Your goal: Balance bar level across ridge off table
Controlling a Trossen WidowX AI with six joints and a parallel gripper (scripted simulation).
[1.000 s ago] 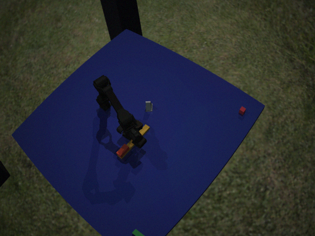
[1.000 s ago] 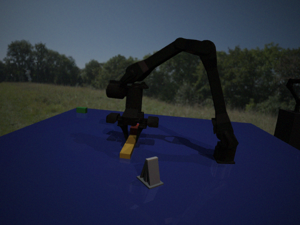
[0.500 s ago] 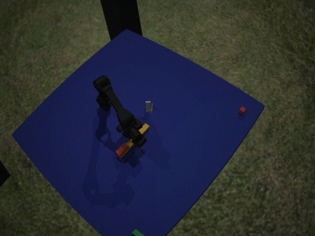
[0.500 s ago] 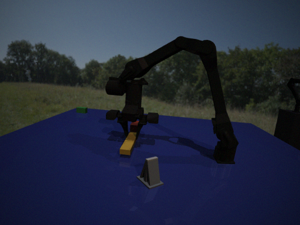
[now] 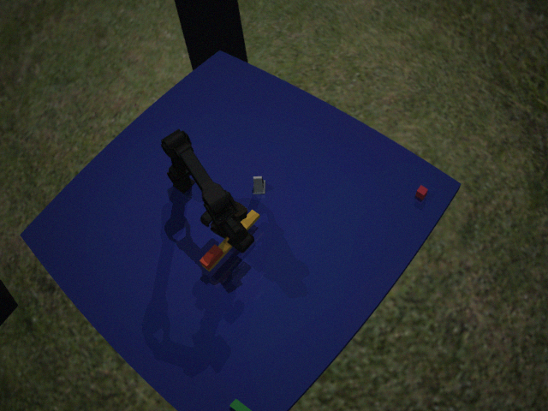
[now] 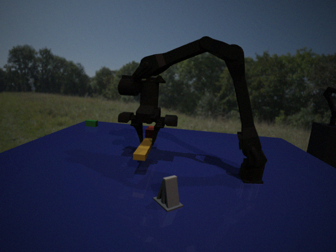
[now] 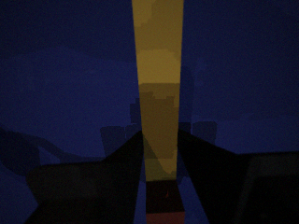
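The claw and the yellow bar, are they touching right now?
Touching. In the wrist view the claw has its two dark fingers pressed against both long sides of the bar, with no gap on either side.

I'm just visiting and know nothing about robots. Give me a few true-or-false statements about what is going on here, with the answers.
1. The gripper is shut on the yellow bar. True.
2. The bar already lies across the grey ridge. False: the ridge stands alone on the blue table, apart from the bar.
3. A red block sits on one end of the bar. True.
4. The small green block is right beside the ridge. False: it sits far off at the table's edge.
5. A small red cube sits near a corner of the table, well away from the arm. True.
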